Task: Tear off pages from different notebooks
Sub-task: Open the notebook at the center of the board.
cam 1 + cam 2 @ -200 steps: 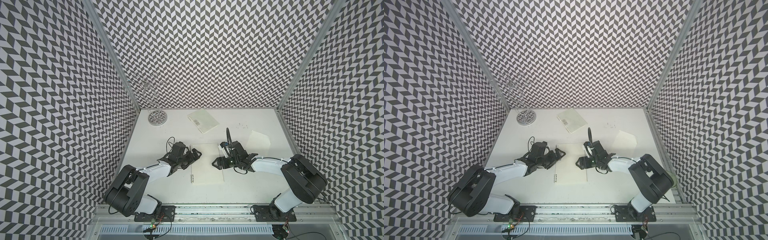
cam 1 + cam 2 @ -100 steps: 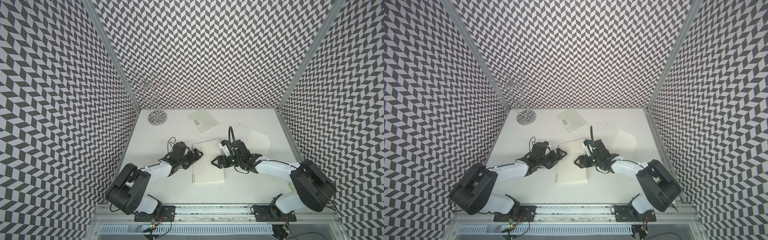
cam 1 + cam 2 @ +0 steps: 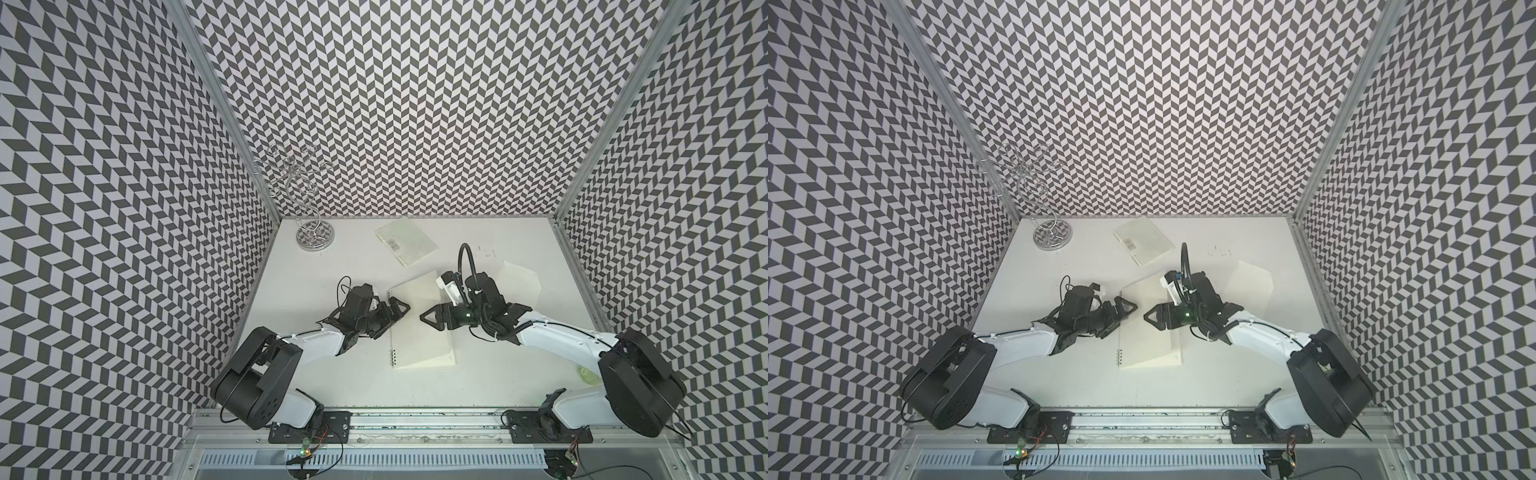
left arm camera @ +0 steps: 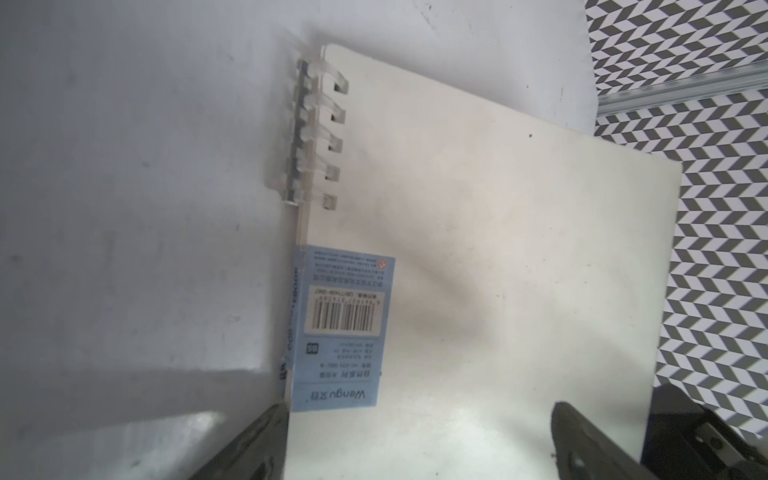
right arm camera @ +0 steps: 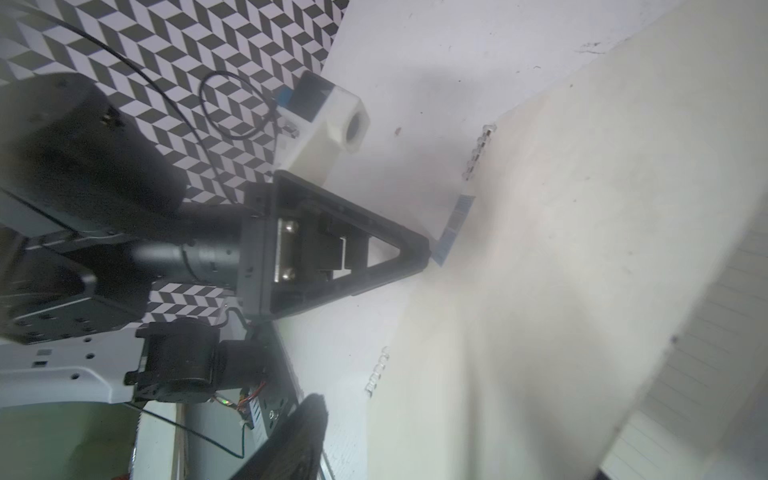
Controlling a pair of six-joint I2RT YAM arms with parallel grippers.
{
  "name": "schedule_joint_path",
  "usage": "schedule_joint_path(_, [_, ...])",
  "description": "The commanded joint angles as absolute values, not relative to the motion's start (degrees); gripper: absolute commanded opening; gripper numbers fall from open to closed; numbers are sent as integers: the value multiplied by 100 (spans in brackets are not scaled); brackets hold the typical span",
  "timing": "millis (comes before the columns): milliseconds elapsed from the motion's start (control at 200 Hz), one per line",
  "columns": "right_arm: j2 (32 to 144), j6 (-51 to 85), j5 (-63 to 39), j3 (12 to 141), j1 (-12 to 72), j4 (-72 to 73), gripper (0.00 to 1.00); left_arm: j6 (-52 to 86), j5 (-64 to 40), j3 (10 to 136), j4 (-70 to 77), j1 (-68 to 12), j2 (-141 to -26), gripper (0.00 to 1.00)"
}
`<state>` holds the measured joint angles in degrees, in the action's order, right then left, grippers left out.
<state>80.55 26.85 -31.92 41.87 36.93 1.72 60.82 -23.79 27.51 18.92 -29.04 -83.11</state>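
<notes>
Judging from both top views, the job looks partly done. One loose cream lined page with punched holes [image 3: 519,286] lies on the white tabletop [image 3: 374,390] near the right arm, though I cannot tell which book it came from. The smaller greenish wire-bound notebook [image 3: 409,241] lies closed at the back, its barcode label too small to read. The larger frosted-cover ring-bound notebook [image 3: 419,345] sits between the arms, cover raised at the black right gripper [image 3: 430,326], so its page probably remains to be torn. In the left wrist view the black left gripper [image 4: 417,411] hangs wide open and empty over that notebook. Its pale blue paper label [image 4: 340,332] reads "Wengu" beside Chinese characters and carries a barcode, but the finer print is illegible. In the right wrist view the frosted plastic cover [image 5: 540,249] curves up off a lined sheet [image 5: 715,374]. The right gripper's jaws stand apart, and I cannot confirm a pinch.
</notes>
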Motion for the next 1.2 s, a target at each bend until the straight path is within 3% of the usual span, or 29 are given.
schedule_joint_path(0, [7687, 2724, -3897, 4379, 3871, 958, 73, 6487, -3062, 2518, 3133, -2825, -8196, 99])
schedule_joint_path(150, [7832, 2916, -4258, 4463, 4315, 1754, 76, 6391, -3374, 2306, 3185, -2513, -7889, 99])
schedule_joint_path(461, [8761, 3062, -4166, 4752, 4837, 2322, 82, 6463, -4433, 1190, 3592, -1018, -6881, 99])
schedule_joint_path(711, [8634, 3214, -4534, 4728, 4913, 2795, 83, 6873, -3768, 1185, 3304, -793, -5417, 99])
schedule_joint_path(846, [8151, 2834, -4261, 4702, 4889, 2203, 83, 6724, -3337, 1414, 2788, -775, -5043, 99])
schedule_joint_path(1011, [7517, 2903, -3542, 4103, 4277, 1609, 82, 6670, -3769, 1477, 3242, -788, -5887, 99])
schedule_joint_path(1196, [7292, 2743, -2103, 3351, 3003, 491, 76, 6294, -3842, 1739, 2886, -782, -6162, 85])
